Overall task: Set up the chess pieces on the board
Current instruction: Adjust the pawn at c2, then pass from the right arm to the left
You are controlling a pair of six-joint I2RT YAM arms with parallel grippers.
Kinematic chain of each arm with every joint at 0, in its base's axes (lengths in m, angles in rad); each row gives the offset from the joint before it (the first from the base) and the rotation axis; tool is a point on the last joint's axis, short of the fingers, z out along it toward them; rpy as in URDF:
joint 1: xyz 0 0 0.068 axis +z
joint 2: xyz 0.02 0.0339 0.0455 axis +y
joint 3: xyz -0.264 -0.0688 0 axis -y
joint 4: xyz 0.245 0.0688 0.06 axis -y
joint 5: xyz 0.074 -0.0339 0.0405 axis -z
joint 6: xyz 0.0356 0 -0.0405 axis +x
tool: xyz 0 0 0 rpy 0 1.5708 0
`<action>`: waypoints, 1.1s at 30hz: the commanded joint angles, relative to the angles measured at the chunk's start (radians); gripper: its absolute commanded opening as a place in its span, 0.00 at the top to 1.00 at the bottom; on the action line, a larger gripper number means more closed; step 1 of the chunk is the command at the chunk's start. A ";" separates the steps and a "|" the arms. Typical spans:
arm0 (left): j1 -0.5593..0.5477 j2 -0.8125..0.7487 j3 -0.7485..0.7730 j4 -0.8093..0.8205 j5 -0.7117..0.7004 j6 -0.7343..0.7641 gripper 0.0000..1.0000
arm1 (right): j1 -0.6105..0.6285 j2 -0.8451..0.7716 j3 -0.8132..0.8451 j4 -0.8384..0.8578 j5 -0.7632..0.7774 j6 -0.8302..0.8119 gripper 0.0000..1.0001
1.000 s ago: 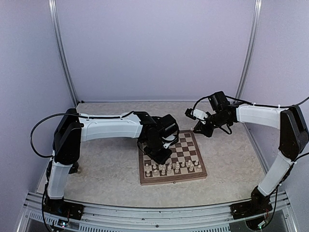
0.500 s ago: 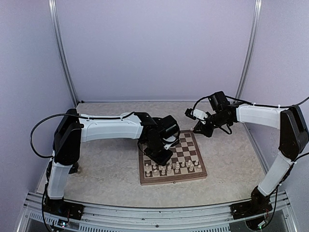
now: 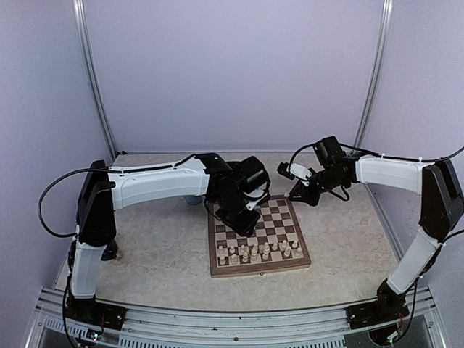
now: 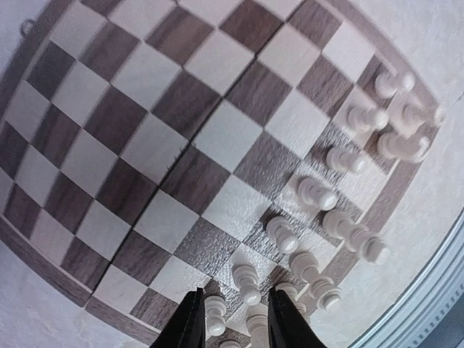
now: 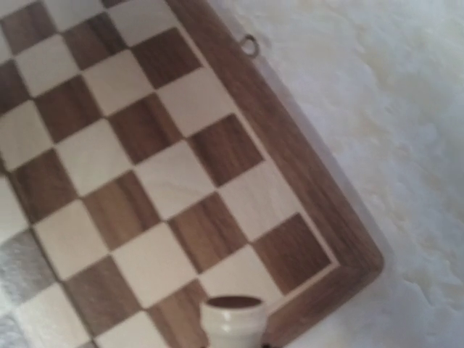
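Along the lower part of the top view, on the near rows of the board (image 3: 284, 217), we noted the chess pieces (image 3: 257, 252) standing in two lines, upright as far as we could tell. Just above them in frame hovered the left gripper (image 4: 238, 293), jaws spread and pinching nothing, with a pawn (image 4: 246, 281) below the gap. We judged a straight lift safest, lest a finger clip its neighbours. Farther up, at the board's upper right corner, the right gripper (image 3: 299, 193) seemed closed on a pale piece (image 5: 232, 319). We judged it best carried high, lowered plumb onto a free square's centre, and let go only once seated flat.
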 commanded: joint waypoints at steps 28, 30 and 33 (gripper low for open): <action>0.257 -0.341 -0.517 1.167 0.646 -0.357 0.57 | 0.224 -0.047 0.324 -0.264 -0.140 -0.003 0.94; 0.256 -0.333 -0.514 1.162 0.643 -0.358 0.57 | 0.225 -0.051 0.327 -0.267 -0.148 -0.004 0.94; 0.255 -0.325 -0.512 1.154 0.642 -0.358 0.57 | 0.227 -0.061 0.325 -0.270 -0.165 -0.005 0.94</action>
